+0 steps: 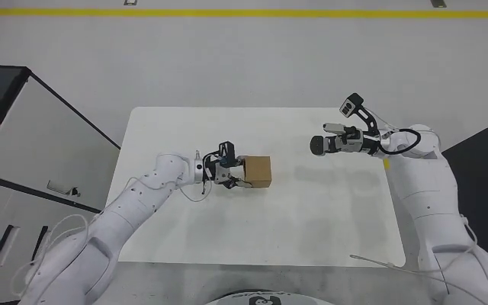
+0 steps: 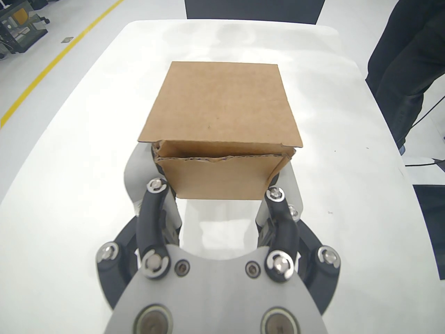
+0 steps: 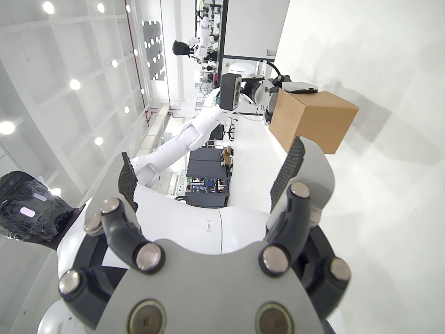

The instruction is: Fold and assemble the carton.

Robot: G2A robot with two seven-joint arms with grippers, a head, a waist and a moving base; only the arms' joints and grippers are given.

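Observation:
A brown carton (image 1: 258, 171) is held just above the white table (image 1: 328, 221) a little left of centre, folded into a box shape. In the left wrist view the carton (image 2: 222, 105) has a flat top panel, and a ragged-edged flap is folded down at the near end. My left gripper (image 1: 231, 174) is at the carton's left end, one finger (image 2: 139, 168) on each side wall, shut on it. In the right wrist view one left-gripper finger (image 3: 299, 87) lies along a side of the carton (image 3: 313, 119). My right gripper (image 1: 316, 145) hangs open to the carton's right, with nothing between its fingers (image 3: 295, 161).
A dark-framed partition (image 1: 30, 137) stands off the table's left side. A person's dark trouser legs (image 2: 410, 53) stand beside the table's far right corner in the left wrist view. A thin cable (image 1: 381, 263) lies near the front right edge. A yellow floor line (image 1: 244, 12) runs behind.

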